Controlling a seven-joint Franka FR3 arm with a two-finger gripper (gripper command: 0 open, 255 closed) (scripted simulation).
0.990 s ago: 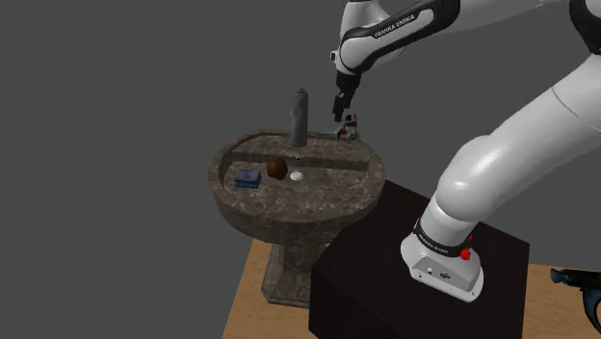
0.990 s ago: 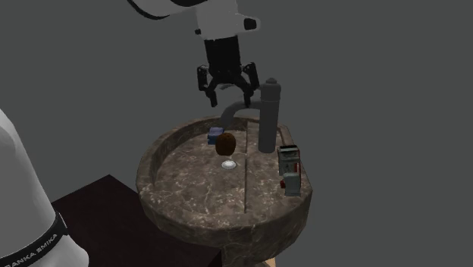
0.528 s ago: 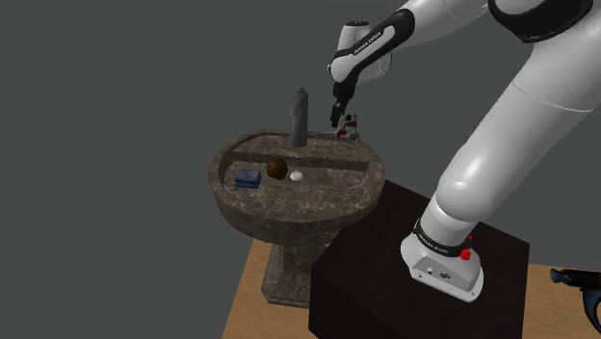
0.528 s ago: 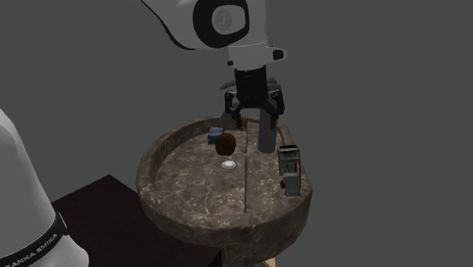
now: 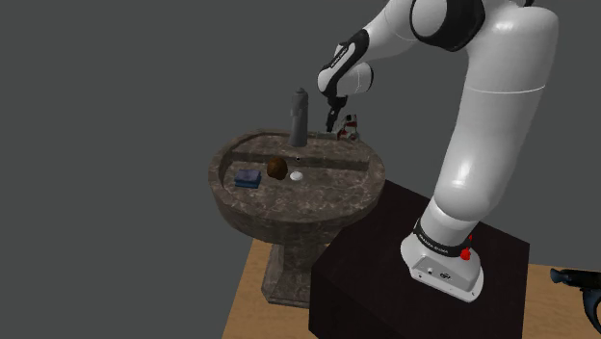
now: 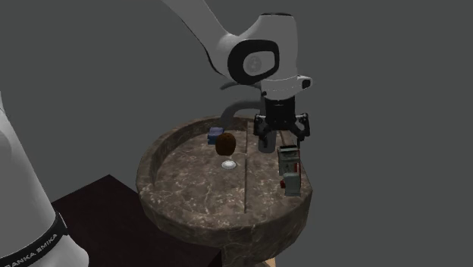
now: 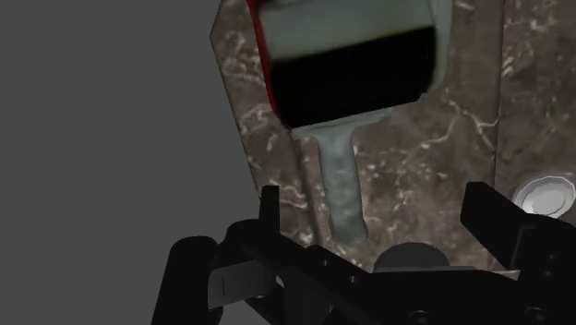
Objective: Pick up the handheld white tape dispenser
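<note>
**Surface and room.** The work surface is a round pedestal sink of dark brown, white-veined stone (image 5: 289, 210), at the centre of the shoulder view. It stands on a light wooden floor (image 5: 252, 289), which shows at the lower centre of that frame. A plain grey backdrop lies behind everything. The dark box stand (image 5: 380, 279) occupies the lower right and touches the sink's side.

**Inventory.**
- One grey cylindrical tap (image 5: 300, 116), upright on the far rim.
- One rounded brown object (image 6: 226, 143) in the basin.
- One small blue block (image 6: 213, 134) in the basin, just beside the brown object.
- One white drain disc (image 6: 228, 164) in the basin floor, near the brown object.
- One handheld pale grey tape dispenser with red trim and a black band (image 6: 289, 168).

**Task object.** The dispenser lies on the flat rim at the centre right of the second exterior view, just beside the tap.

**Gripper.** The black two-finger gripper (image 6: 282, 136) hangs directly above the dispenser's far end. Its fingers point down and are spread wide, and they grip nothing. In the wrist view the dispenser's narrow handle (image 7: 340, 189) runs toward the gap between the fingers and touches neither.
</note>
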